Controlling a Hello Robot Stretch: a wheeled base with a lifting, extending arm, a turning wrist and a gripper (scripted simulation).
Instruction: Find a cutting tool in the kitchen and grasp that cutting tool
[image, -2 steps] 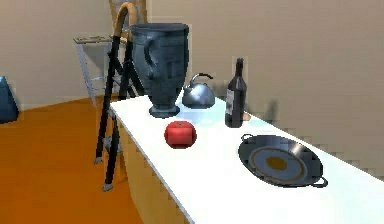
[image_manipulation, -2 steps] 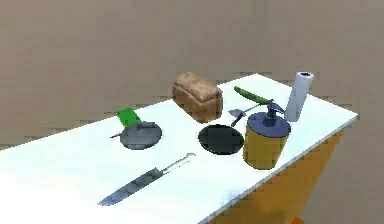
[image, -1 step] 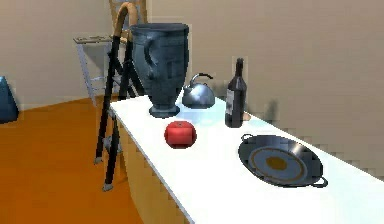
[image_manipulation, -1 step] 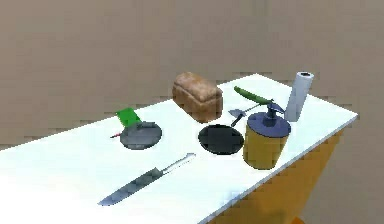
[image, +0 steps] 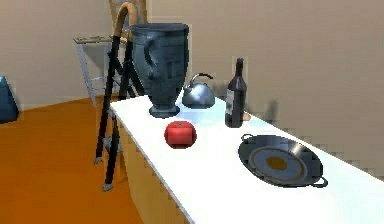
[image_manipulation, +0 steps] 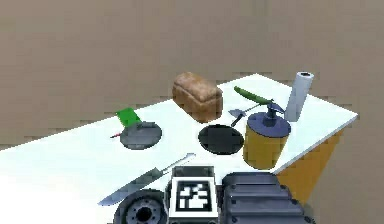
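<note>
A long grey knife (image_manipulation: 150, 178) lies at a slant on the white counter (image_manipulation: 70, 160), near its front edge in the arm side view. Just below it, at the bottom edge, stands a white square with black marks (image_manipulation: 192, 195). The gripper's dark body (image_manipulation: 140, 211) sits right of that square. The gripper's far end is hard to make out, so I cannot tell whether it holds anything.
The arm side view has a bread loaf (image_manipulation: 196, 95), a small grey pan (image_manipulation: 139, 133), a black plate (image_manipulation: 220, 139), a yellow bottle (image_manipulation: 266, 138) and a paper roll (image_manipulation: 299, 94). The forward view has a dark vase (image: 160, 66), kettle (image: 198, 95), bottle (image: 236, 92), red fruit (image: 181, 133), pan (image: 282, 160) and ladder (image: 118, 100).
</note>
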